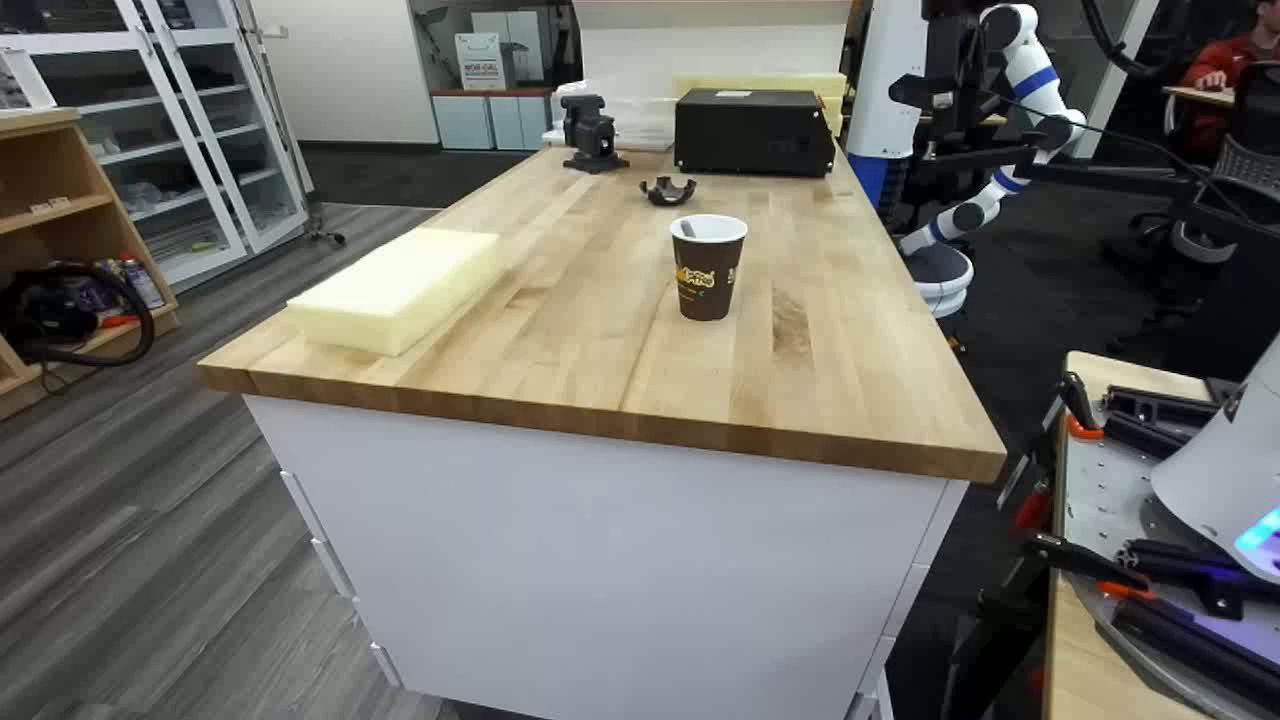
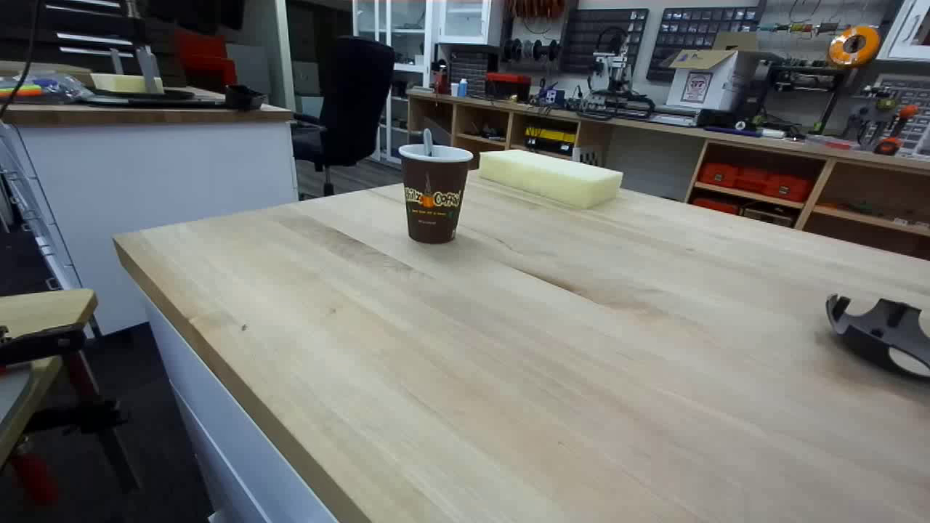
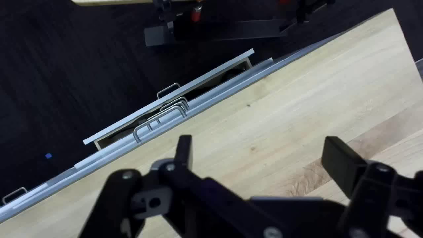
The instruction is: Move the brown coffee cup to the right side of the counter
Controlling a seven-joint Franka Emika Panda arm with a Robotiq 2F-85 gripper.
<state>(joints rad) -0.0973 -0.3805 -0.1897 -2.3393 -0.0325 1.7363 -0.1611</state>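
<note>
Just one tapered Philz Coffee cup (image 1: 708, 272) on the butcher-block counter (image 1: 560, 355), plus one spongy foam block (image 1: 400, 288) nearby. Gripper (image 3: 261, 153) is spread wide, holding nothing.

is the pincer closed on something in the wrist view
No, the pincer is wide open, with the counter showing between its fingers.

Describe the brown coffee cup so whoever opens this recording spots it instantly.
Find the big wood-topped counter. In an exterior view, the brown coffee cup stands upright on it, right of the pale yellow block. Neither that block nor the black case beyond shares its white rim and yellow lettering.
</note>
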